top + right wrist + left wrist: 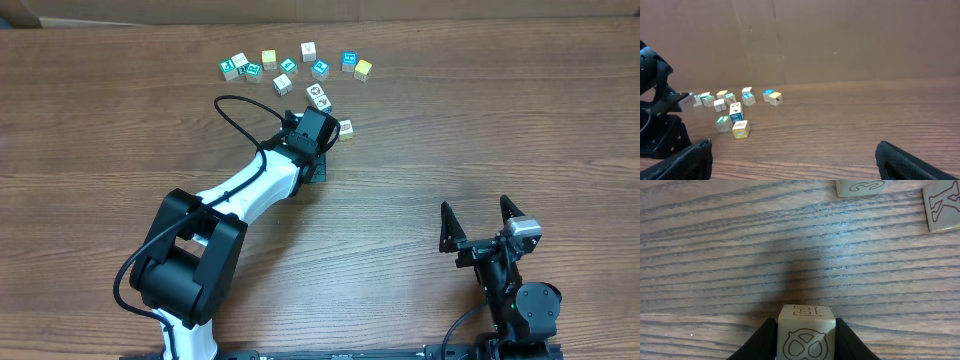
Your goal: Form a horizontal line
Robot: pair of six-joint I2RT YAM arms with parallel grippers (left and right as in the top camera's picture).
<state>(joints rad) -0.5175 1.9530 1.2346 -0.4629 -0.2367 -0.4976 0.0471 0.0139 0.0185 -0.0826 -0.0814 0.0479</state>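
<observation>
- Clamping a white-faced cube (805,339), the left gripper (806,324) hides it from overhead; the cube's lower part is cut off.
- Standing wide apart at the near right: the right gripper (483,222).

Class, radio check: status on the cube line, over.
Left gripper shut on lettered cube. Right gripper open, idle. Short cube row alongside. Loose cubes beyond, none blocking.

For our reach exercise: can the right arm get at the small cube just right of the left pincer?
Probably yes: the right pincer stands open with bare table between it and the small cube. The left pincer, shut on a circle-marked cube, sits close beside it and could crowd the approach.
</observation>
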